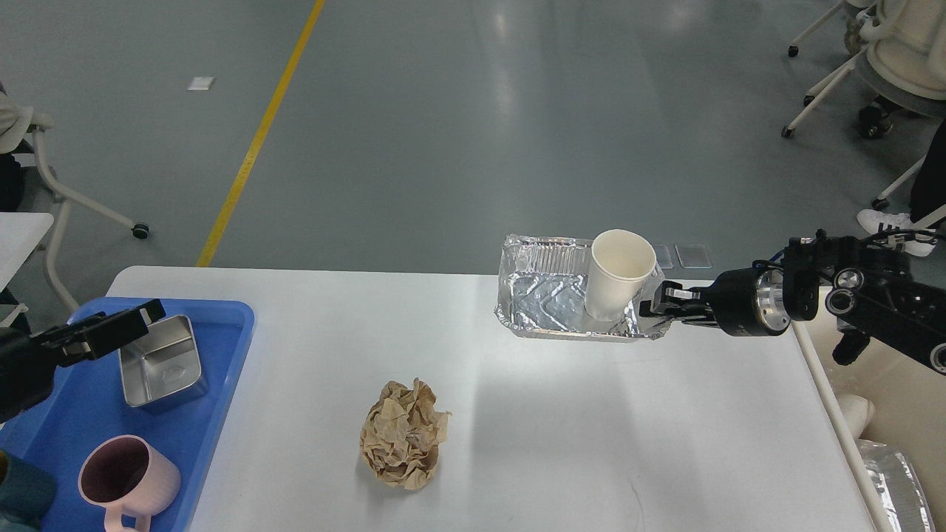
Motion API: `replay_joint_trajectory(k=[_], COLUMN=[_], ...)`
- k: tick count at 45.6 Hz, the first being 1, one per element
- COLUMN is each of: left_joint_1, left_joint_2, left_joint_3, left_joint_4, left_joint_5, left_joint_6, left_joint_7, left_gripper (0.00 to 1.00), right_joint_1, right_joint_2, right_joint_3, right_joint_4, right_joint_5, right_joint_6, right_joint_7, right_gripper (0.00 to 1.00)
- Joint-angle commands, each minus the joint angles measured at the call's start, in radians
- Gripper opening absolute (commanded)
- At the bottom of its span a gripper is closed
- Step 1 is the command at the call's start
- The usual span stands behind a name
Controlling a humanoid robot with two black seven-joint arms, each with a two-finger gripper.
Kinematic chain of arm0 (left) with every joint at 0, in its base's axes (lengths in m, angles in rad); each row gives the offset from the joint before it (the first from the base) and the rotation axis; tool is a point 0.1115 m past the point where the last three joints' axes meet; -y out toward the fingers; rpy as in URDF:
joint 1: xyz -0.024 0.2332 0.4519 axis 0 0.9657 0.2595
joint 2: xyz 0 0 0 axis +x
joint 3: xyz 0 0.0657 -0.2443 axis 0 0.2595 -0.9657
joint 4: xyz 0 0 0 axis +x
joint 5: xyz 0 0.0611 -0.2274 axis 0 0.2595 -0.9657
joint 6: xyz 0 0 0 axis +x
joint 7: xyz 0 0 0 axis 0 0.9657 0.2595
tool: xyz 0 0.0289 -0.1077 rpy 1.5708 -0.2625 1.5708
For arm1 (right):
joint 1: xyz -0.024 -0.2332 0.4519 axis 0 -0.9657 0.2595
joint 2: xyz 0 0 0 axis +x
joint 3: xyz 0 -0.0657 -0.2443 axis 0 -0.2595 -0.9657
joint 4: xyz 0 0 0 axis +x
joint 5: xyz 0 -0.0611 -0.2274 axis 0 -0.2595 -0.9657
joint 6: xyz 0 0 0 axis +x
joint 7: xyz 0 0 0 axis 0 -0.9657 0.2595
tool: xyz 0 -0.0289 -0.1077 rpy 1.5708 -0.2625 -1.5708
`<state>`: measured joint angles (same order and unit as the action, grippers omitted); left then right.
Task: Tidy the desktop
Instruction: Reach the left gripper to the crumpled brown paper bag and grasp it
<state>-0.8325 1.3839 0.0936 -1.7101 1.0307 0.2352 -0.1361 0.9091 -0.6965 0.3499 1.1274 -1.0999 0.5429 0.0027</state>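
A humanoid robot's right pincer (660,304) clamps the right-hand rim of a crinkled silver foil tray (550,299), which casts a wide shadow on the large white rectangular desk (591,443) and so appears to be held above it, near the far edge at about one o'clock. A white paper cup (619,273) stands upright inside the tray's right end, just beside the gripped rim; carrying the two together looks like a way to clear both at once, and the level hold keeps the cup from tipping. The cream-coloured bin (850,355) at three o'clock, just off the desk's right edge, seems the likely destination.

At nine o'clock, the left pincer (111,325) hovers over a blue plastic tray (229,318), its fingers together and nothing visibly between them. The tray holds a square steel container (162,362), a pink mug (129,480) and part of a dark teal cup (22,491), apparently the reusable items, sorted apart from the rubbish.

A crumpled ball of brown paper (404,443) sits alone near six o'clock, not yet cleared.
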Motion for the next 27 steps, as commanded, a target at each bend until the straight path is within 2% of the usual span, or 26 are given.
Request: replay_joint_trajectory(k=[1, 6, 12, 21, 27], left_joint_1=[0.029, 0.013, 0.009, -0.005, -0.014], left_joint_2=[-0.025, -0.065, -0.176, -0.446, -0.584], left_joint_3=[0.000, -0.008, -0.005, 0.011, 0.093], left_joint_4=[-0.002, 0.003, 0.029, 0.162, 0.237], left_joint_5=[0.000, -0.001, -0.006, -0.006, -0.001], left_joint_6=[0.019, 0.016, 0.004, -0.050, -0.056], left_joint_7=[-0.002, 0.006, 0.013, 0.013, 0.015], left_gripper=[0.90, 0.90, 0.90, 0.90, 0.90], right_joint_1=[-0.001, -0.003, -0.009, -0.021, -0.024], right_joint_2=[0.000, 0.002, 0.000, -0.008, -0.012], right_joint_3=[-0.002, -0.002, 0.000, 0.000, 0.000], right_joint_4=[-0.001, -0.001, -0.001, 0.000, -0.001], right_joint_5=[-0.001, 0.000, 0.000, 0.000, 0.000], right_joint_6=[-0.001, -0.003, -0.003, -0.004, -0.006], right_joint_7=[0.000, -0.001, -0.001, 0.000, 0.002], right_gripper=[0.00, 0.00, 0.00, 0.00, 0.00])
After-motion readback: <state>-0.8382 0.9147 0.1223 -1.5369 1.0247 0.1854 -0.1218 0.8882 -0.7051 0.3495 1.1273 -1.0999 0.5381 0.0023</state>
